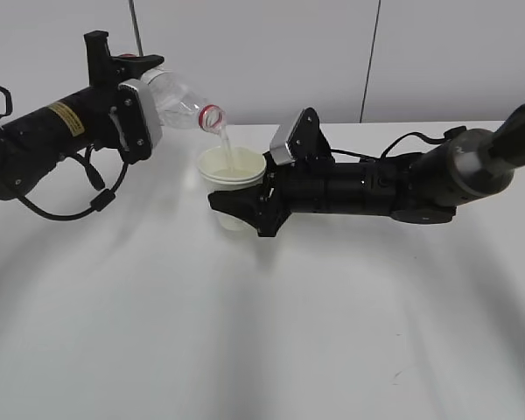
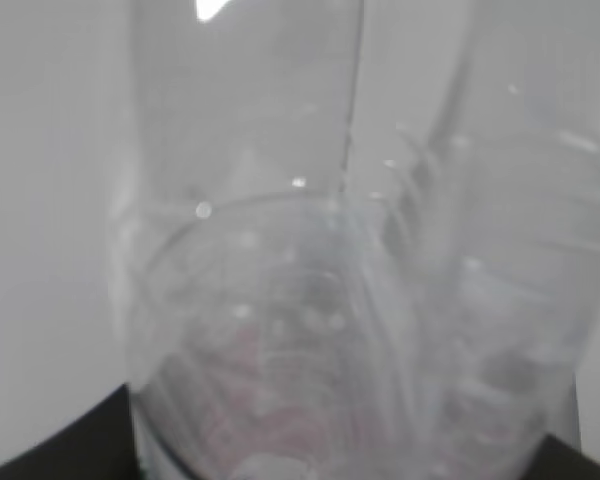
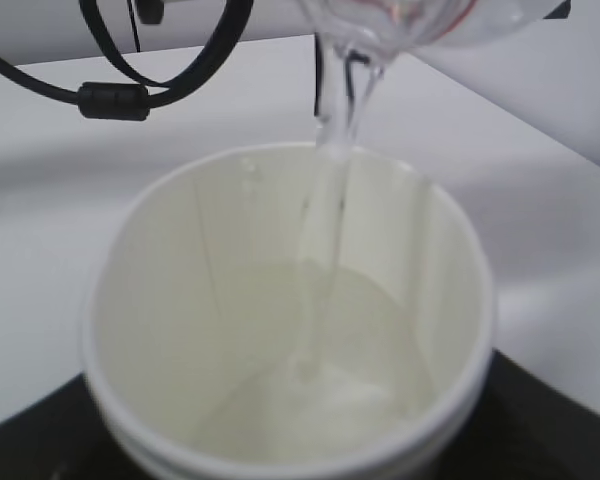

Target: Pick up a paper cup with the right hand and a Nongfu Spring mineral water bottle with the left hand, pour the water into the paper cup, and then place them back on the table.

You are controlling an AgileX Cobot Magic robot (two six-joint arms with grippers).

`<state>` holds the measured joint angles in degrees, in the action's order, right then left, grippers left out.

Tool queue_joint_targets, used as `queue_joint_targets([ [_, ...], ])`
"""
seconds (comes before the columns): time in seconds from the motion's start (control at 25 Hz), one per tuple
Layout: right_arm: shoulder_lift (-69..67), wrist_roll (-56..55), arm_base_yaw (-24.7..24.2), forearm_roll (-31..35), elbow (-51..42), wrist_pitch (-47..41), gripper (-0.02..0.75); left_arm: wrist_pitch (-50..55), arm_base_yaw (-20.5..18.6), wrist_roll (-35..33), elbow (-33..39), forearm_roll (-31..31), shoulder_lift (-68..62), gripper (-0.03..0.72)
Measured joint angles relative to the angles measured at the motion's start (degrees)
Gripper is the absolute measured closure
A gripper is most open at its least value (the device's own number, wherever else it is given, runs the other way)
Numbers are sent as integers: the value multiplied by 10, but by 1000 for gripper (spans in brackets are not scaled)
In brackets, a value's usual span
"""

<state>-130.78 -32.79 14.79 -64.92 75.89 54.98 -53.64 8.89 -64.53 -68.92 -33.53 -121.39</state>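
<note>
A: Where do things stand?

B: The left gripper [image 1: 144, 109] is clamped round the body of the Nongfu Spring bottle [image 1: 182, 98], tipped with its neck down over the paper cup [image 1: 232, 179]. Water [image 1: 227, 144] runs in a thin stream into the cup, which the right gripper [image 1: 236, 208] grasps round its middle, clear of the worktop [image 1: 262, 332].

A: How will they handle?

B: The bottle looks thin and springy, lighter as it drains, so I'd hold it mid-body without crushing. The cup is soft, its wall easily dented, and heavier with water [image 3: 310, 400]; best held round the middle and kept level.
</note>
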Motion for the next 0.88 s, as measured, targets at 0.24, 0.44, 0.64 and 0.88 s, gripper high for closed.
queue_joint_targets([
  [0.24, 0, 5, 0, 26, 3, -3, 256, 12, 8, 90, 0, 9, 0, 314],
  [0.44, 0, 19, 0, 56, 4, -4, 256, 34, 22, 188, 0, 15, 0, 313],
  [0.64, 0, 31, 0, 84, 4, -12, 256, 55, 23, 353, 0, 31, 0, 313],
  [0.88, 0, 54, -17, 126, 5, -27, 256, 86, 23, 576, 0, 38, 0, 313],
])
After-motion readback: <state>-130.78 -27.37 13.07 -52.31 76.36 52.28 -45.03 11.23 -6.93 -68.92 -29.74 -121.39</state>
